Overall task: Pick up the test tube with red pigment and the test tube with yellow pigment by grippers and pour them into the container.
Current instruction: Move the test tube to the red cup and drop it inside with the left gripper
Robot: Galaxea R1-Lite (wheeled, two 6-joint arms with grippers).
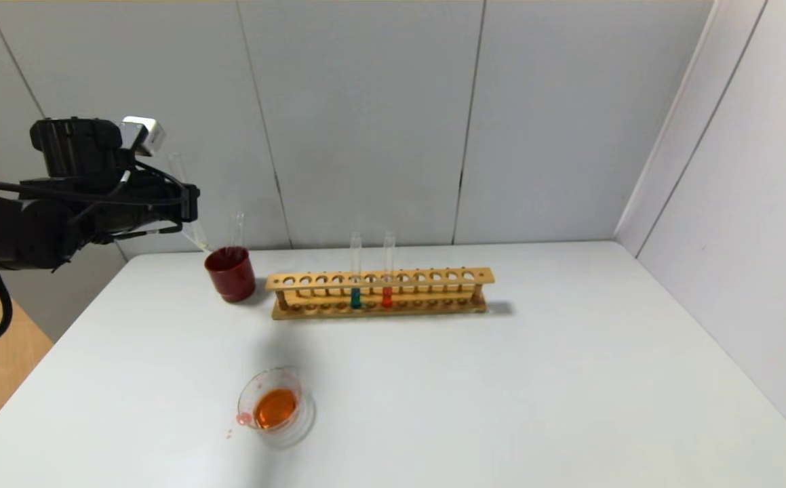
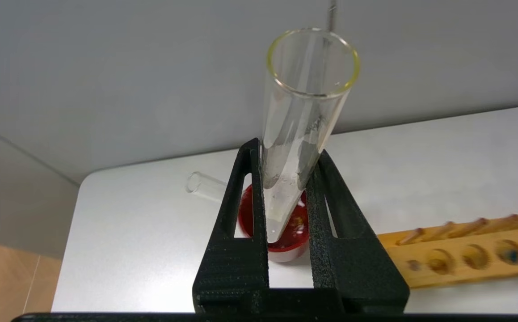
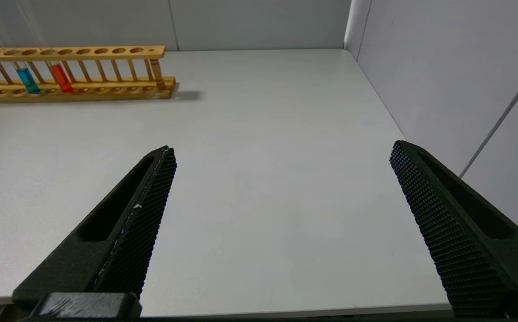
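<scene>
My left gripper (image 1: 189, 203) is raised at the table's far left and shut on a slim clear tube (image 1: 192, 224) with a yellow-tinted rim. In the left wrist view (image 2: 285, 152) this tube (image 2: 308, 103) holds only a pale trace at its bottom and hangs tilted over the dark red cup (image 2: 285, 243). The test tube with red pigment (image 1: 387, 295) stands in the wooden rack (image 1: 433, 278), also in the right wrist view (image 3: 61, 78). The glass container (image 1: 276, 407) holds orange liquid near the front. My right gripper (image 3: 283, 148) is open and empty over bare table.
The dark red cup (image 1: 230, 274) stands left of the rack with another empty clear tube (image 1: 237, 230) leaning in it. A teal-green tube (image 1: 355, 297) stands in the rack beside the red one. Small red drops (image 1: 230, 430) lie by the container. Walls close off the back and right.
</scene>
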